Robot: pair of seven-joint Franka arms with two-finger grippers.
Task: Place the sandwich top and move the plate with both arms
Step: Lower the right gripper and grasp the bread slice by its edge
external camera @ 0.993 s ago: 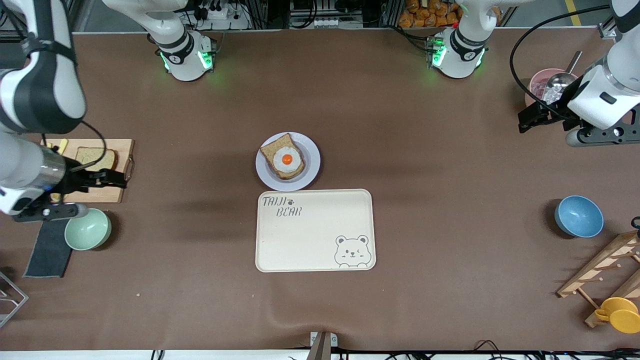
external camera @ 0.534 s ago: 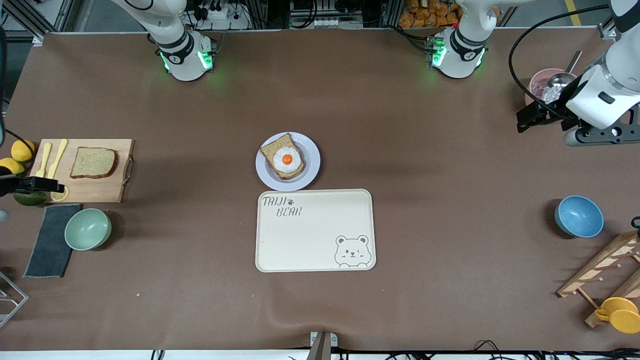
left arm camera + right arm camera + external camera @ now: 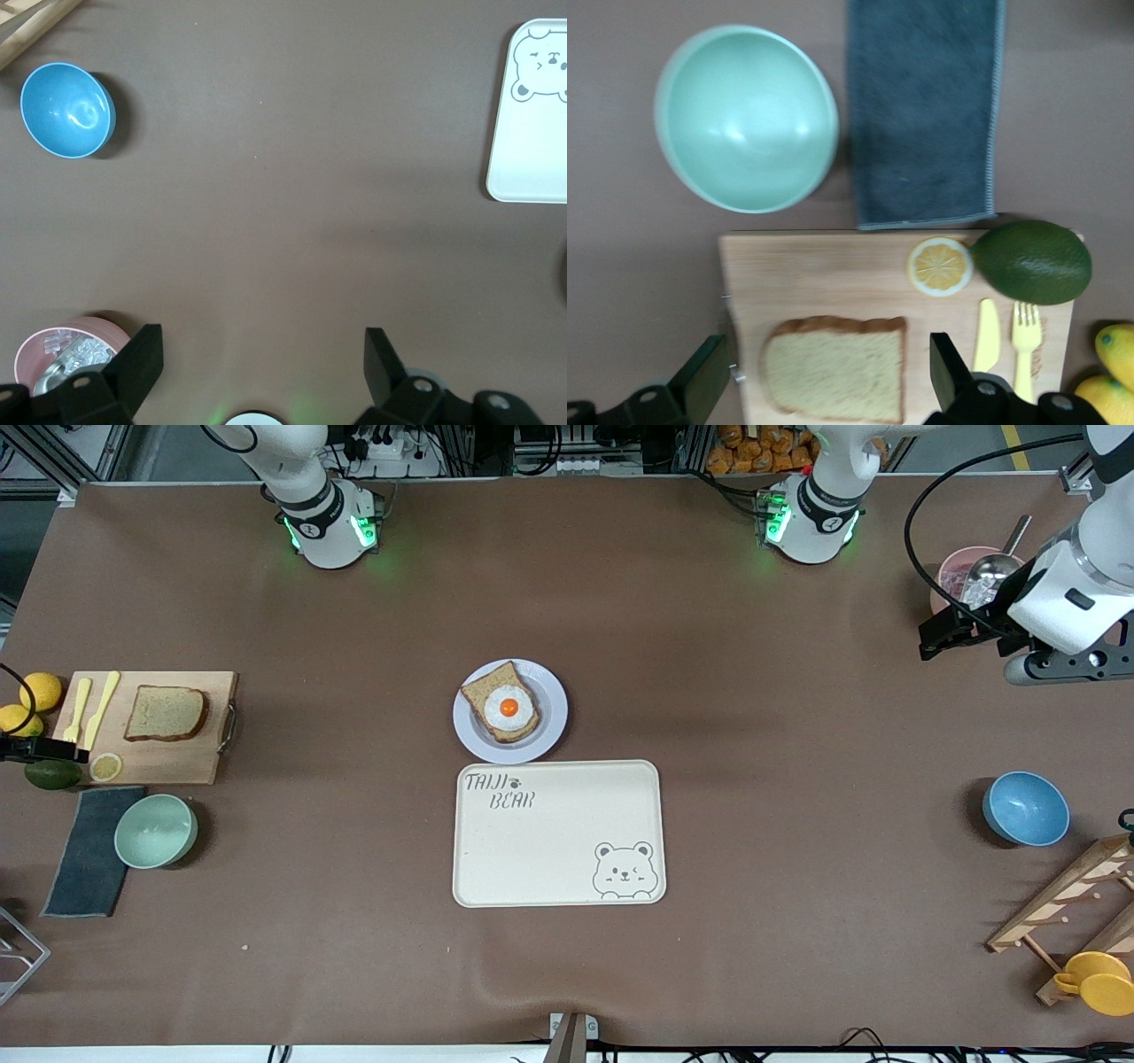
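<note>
The sandwich top (image 3: 166, 713) (image 3: 837, 367), a plain brown slice, lies on a wooden cutting board (image 3: 177, 760) at the right arm's end of the table. My right gripper (image 3: 53, 755) (image 3: 828, 350) hangs open high above that board, and in the right wrist view the slice shows between its fingers. The plate (image 3: 551, 710) sits mid-table bearing a bread slice with a fried egg (image 3: 508, 708). My left gripper (image 3: 935, 638) (image 3: 263, 343) hangs open and empty over bare table beside a pink bowl (image 3: 955, 571) (image 3: 53, 350).
A cream bear tray (image 3: 558, 850) lies just nearer the camera than the plate. Yellow cutlery (image 3: 89, 707) and a lemon slice (image 3: 106, 767) lie on the board, with an avocado (image 3: 51, 774), a green bowl (image 3: 156, 831) and a blue-grey cloth (image 3: 89, 850) beside it. A blue bowl (image 3: 1025, 808) and wooden rack (image 3: 1072, 895) stand at the left arm's end.
The right arm has pulled back toward its end of the table, uncovering the board and the slice; its gripper tip and base still show in the front view. The left arm has barely moved.
</note>
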